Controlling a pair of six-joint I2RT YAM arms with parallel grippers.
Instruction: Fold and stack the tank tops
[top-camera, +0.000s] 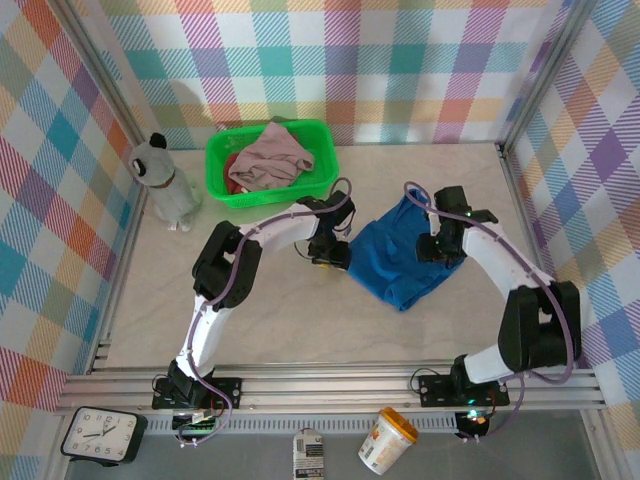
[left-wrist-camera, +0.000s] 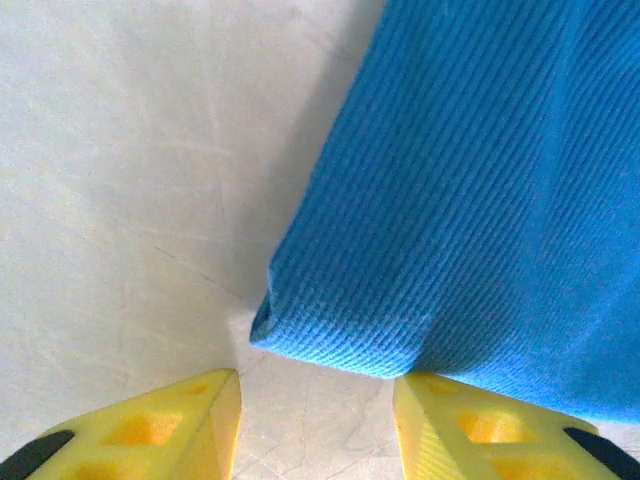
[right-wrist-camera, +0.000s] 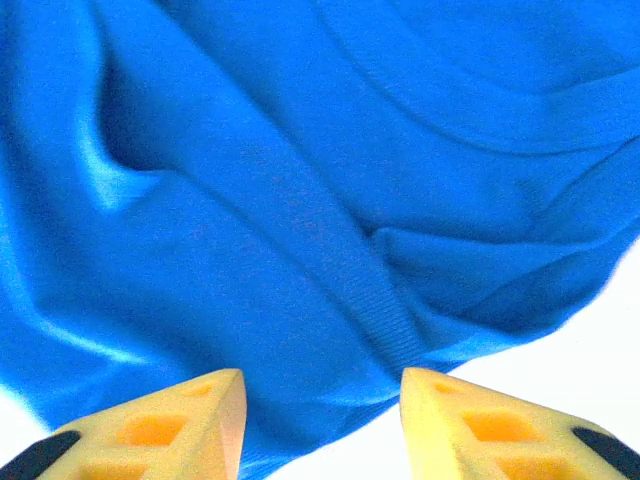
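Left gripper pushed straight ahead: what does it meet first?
Probably the folded corner of the blue tank top, on the table just ahead of the left gripper; depth is unclear.

Blue tank top (top-camera: 400, 262): royal blue, fine ribbed knit. It lies on the surface (top-camera: 280, 310) right of centre, crumpled and partly doubled over, not flat. The left wrist view shows a folded edge ending in a rounded corner (left-wrist-camera: 480, 180) that rests on the surface. The right wrist view shows soft ridges, a diagonal banded hem and a curved seam across the cloth (right-wrist-camera: 300, 200).

Mauve-pink tank top (top-camera: 272, 158): dusty pink, bunched in a loose heap inside the green basket (top-camera: 270, 196) at the rear of the surface, one end rising over the back rim.

Dark red tank top (top-camera: 232, 170): in the same basket, left side, mostly covered by the pink one. Its shape cannot be determined.
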